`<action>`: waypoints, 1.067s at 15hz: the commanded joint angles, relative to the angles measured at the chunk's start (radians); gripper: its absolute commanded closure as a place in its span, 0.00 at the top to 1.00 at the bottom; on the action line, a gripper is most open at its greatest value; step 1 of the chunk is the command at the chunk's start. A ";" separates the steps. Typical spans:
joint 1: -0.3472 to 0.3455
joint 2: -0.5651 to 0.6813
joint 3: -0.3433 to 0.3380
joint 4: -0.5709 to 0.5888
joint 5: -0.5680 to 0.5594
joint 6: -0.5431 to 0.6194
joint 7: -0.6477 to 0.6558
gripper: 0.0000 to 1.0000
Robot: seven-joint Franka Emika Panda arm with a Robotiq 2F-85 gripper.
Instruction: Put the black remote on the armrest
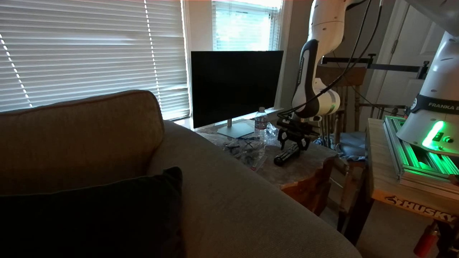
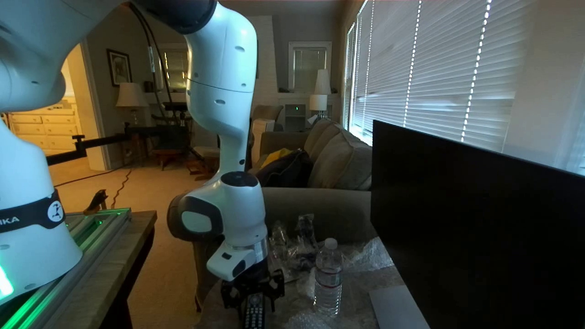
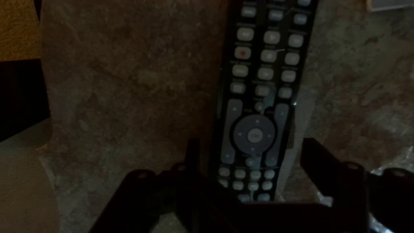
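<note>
The black remote [image 1: 285, 155] lies on the small stone-patterned table beside the sofa. It also shows in an exterior view [image 2: 254, 315] at the bottom edge and fills the middle of the wrist view [image 3: 255, 97], its lower end hidden by the gripper. My gripper [image 1: 294, 147] is low over the remote. In the wrist view the gripper [image 3: 250, 152] is open, one finger on each side of the remote, with a gap on both sides. The beige sofa armrest [image 1: 233, 193] stands beside the table and also shows in an exterior view [image 2: 320, 205]; nothing lies on it.
A water bottle [image 2: 328, 278], crumpled clear plastic wrap [image 2: 292, 244] and a large black monitor [image 1: 236, 87] stand on the table [image 1: 297, 170] near the gripper. A dark cushion [image 1: 93, 218] leans inside the sofa. The robot's wooden bench [image 1: 376, 161] is beside the table.
</note>
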 commanded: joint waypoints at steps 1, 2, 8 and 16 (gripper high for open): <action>0.031 0.019 -0.014 0.022 0.011 -0.004 0.028 0.50; 0.032 0.019 -0.016 0.022 0.010 -0.004 0.028 0.42; 0.027 -0.010 -0.012 -0.004 0.004 -0.030 0.020 0.29; 0.009 -0.288 0.074 -0.206 -0.005 -0.192 -0.006 0.29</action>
